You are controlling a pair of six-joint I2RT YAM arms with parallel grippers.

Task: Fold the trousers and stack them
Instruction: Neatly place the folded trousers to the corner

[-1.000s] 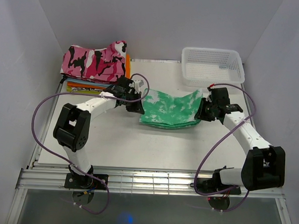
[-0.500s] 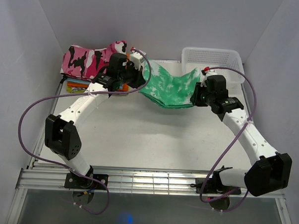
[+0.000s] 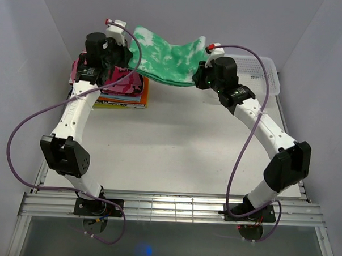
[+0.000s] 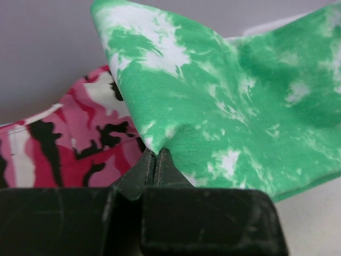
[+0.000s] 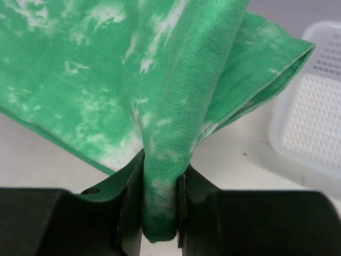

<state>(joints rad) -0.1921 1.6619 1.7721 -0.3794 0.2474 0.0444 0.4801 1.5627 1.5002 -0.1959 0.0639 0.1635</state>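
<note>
Lifted since earlier, the trousers point(image 3: 163, 57) are being held clenched in left claw point(image 4: 156, 154) and right claw point(image 5: 160, 168), seemingly partly over the camouflage garment point(image 3: 124, 83).

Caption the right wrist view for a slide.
Thick fold of the trousers clamped in the right gripper, white basket beyond.

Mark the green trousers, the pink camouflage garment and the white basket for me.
trousers point(image 3: 165, 57), top view, middle of the hanging fabric.
camouflage garment point(image 4: 64, 138), left wrist view, pink and black patch of its upper face.
basket point(image 5: 319, 117), right wrist view, bare mesh floor.
</note>
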